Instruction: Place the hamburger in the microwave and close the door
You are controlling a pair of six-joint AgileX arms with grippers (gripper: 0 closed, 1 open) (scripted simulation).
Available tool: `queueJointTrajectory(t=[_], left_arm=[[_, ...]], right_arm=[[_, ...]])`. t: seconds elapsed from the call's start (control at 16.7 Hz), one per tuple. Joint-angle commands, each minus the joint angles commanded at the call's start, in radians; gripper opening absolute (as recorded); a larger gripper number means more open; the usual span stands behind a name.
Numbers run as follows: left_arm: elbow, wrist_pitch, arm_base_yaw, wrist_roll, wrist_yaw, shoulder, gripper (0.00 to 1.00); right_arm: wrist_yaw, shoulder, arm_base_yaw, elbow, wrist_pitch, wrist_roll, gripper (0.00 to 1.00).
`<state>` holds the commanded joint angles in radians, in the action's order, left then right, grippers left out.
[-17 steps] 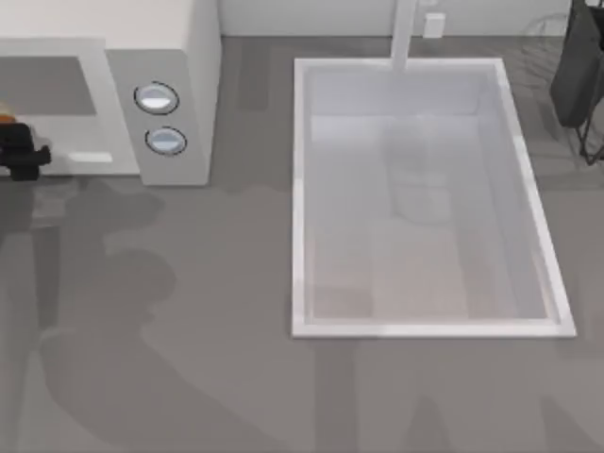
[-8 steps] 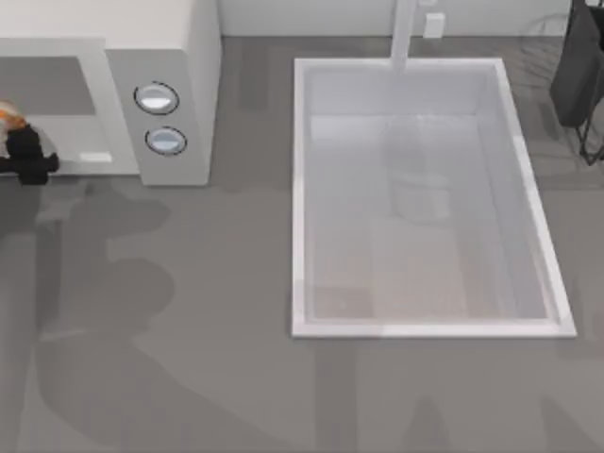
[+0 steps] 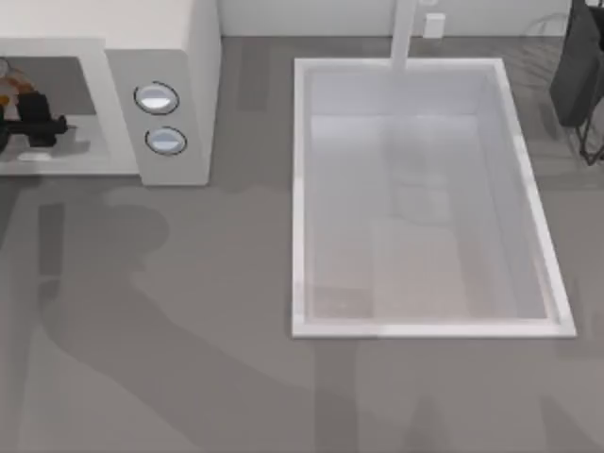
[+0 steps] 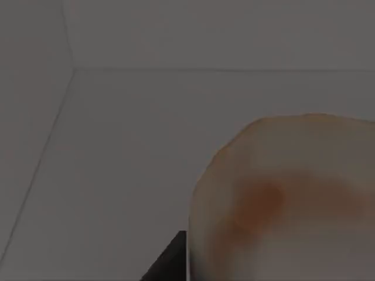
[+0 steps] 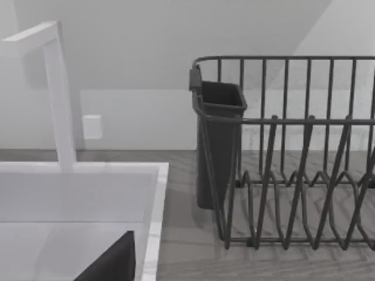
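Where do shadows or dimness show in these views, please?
Top view: broad soft shadows fall across the grey table. Left wrist view: dim inside the microwave, the hamburger close and blurred. Right wrist view: evenly lit dish rack.

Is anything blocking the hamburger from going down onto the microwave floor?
Nothing visible does. The left gripper holds the hamburger inside the microwave cavity, and the left wrist view shows bare floor and walls around it. The right arm is parked by the sink.
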<state>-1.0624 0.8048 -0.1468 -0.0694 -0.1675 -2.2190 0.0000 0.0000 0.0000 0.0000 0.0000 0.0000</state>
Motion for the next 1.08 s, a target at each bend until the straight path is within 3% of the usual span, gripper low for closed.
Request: queueJointTrajectory(t=[0.42, 0.84, 1.08], left_arm=[[-0.404, -0.169, 0.042, 0.012, 0.023, -0.218, 0.0], [-0.463, -0.204, 0.047, 0.015, 0.031, -0.26, 0.0], [-0.463, -0.204, 0.047, 0.015, 0.031, -0.26, 0.3]], right_arm=[[0.0, 0.0, 0.0, 0.0, 0.0, 0.0, 1.0], [0.0, 0.0, 0.0, 0.0, 0.0, 0.0, 1.0], [0.0, 0.0, 0.0, 0.0, 0.0, 0.0, 1.0]])
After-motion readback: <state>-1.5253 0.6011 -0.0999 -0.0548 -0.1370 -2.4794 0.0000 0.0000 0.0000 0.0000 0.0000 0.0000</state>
